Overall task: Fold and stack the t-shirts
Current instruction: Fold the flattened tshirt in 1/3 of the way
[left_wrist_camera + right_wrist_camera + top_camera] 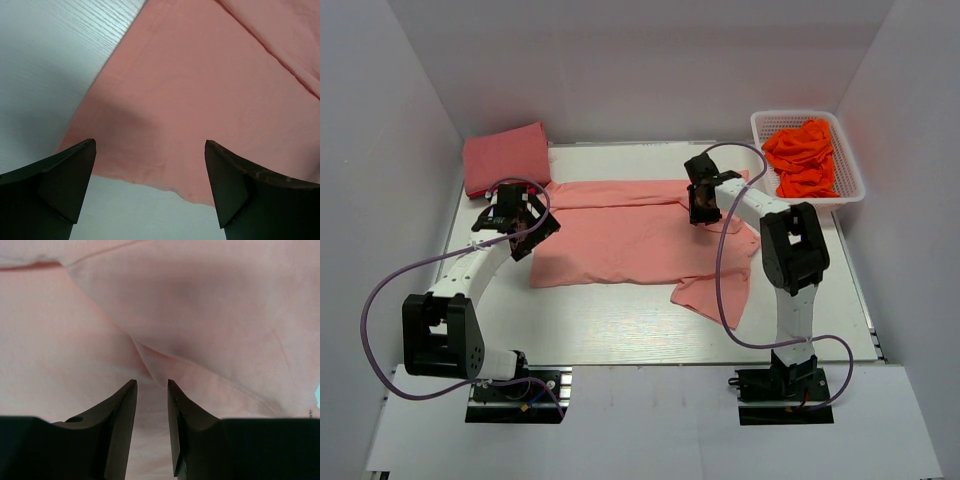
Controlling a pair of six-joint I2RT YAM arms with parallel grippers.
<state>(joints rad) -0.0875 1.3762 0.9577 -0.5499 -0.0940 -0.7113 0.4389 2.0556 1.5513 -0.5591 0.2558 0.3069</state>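
**Salmon shirt spread on the table, one pincer wide, the other nearly closed**

The white table (620,325) took up most of the space between the pale walls. Across its middle lay the salmon t-shirt (620,240), spread mostly flat, with a fold line running along its far edge and one flap trailing toward the near right. At the far left corner sat a second t-shirt, the rose-pink folded shirt (505,157), in a neat block, its near corner just beside the spread one. At the far right corner stood a white mesh basket (758,128) holding a heap of crumpled orange garments (805,158).

The right arm (790,250) rose from its base and reached out over the right part of the salmon shirt. The left arm (470,275) curved in from the left side, a purple cable (380,310) looping beside it.

The left gripper (532,232) hung over the shirt's left edge with its jaws released and standing wide; from its own camera the dark fingers (65,185) framed the shirt's hem, with bare table showing on both sides of the corner. The right gripper (700,208) pointed down at the cloth near the far right. Its fingers (122,415) stood close together with only a narrow gap, and a small ridge of salmon fabric rose just ahead of the tips. I could not tell whether any cloth was actually pinched between them.
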